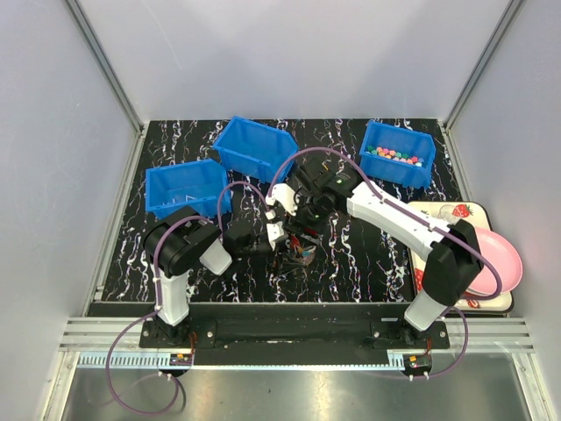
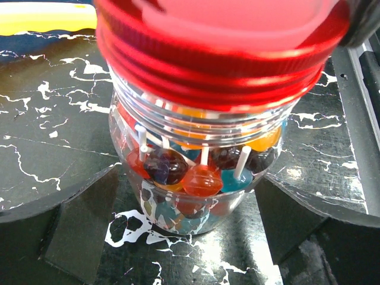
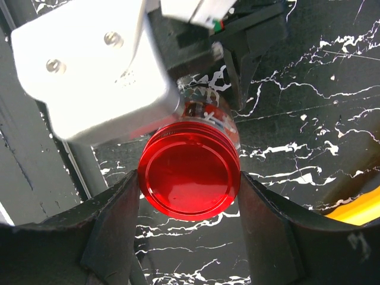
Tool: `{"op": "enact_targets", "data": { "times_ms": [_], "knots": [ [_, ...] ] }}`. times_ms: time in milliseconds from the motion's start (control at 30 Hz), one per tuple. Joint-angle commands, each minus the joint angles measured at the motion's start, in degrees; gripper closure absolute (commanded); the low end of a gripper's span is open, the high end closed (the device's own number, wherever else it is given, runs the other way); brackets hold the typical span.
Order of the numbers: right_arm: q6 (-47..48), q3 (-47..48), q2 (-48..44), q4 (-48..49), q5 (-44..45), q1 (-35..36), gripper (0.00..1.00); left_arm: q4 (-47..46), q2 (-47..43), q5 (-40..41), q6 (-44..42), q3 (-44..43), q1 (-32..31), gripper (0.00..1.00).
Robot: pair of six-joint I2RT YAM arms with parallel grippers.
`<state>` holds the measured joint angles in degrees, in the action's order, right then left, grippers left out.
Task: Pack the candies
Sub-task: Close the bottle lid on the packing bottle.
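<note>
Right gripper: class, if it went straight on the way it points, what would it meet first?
The red lid of the candy jar, directly ahead between its fingers; contact looks likely.

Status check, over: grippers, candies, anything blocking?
Left gripper clamped on jar body. Right gripper closed on red lid. Candies inside jar, more in far-right blue bin. Nothing blocking seen.

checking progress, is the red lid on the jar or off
On: the red lid caps the jar, threads showing below it; whether fully tightened, cannot tell.
</note>
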<state>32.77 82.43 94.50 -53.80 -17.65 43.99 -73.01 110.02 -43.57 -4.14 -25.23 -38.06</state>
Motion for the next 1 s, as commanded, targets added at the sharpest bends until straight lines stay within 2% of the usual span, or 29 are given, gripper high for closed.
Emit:
{"op": "enact_targets", "data": {
  "times_ms": [0, 233, 533, 567, 633, 800, 967],
  "knots": [
    [-1.13, 2.73, 1.12, 1.59, -0.19, 0.75, 0.46, -14.26, 0.02, 0.33, -0.34, -0.52, 0.27, 0.01],
    [-1.05, 2.03, 2.18, 1.68, -0.28, 1.19, 0.45, -14.26, -0.15, 0.15, -0.16, -0.43, 0.36, 0.01],
    [0.36, 4.49, -0.63, -0.51, -1.42, 1.19, 0.25, -14.35, 0.11, -0.11, -0.16, -0.61, 0.36, 0.01],
    [0.45, 5.01, -0.98, -1.21, -1.42, 1.19, 0.16, -14.26, 0.11, -0.2, -0.16, -0.61, 0.36, 0.01],
    [0.89, 5.98, -1.16, -1.74, -1.51, 1.19, 0.12, -14.26, 0.11, -0.2, -0.16, -0.52, 0.36, 0.01],
    [1.41, 5.46, -1.77, -1.92, -1.6, 1.19, 0.07, -14.26, 0.11, -0.2, -0.08, -0.61, 0.27, 0.01],
    [1.42, 6.42, -2.56, -0.78, -1.33, -0.12, 0.1, -14.26, 0.29, -0.11, 0.01, -0.69, 0.36, 0.01]
  ]
}}
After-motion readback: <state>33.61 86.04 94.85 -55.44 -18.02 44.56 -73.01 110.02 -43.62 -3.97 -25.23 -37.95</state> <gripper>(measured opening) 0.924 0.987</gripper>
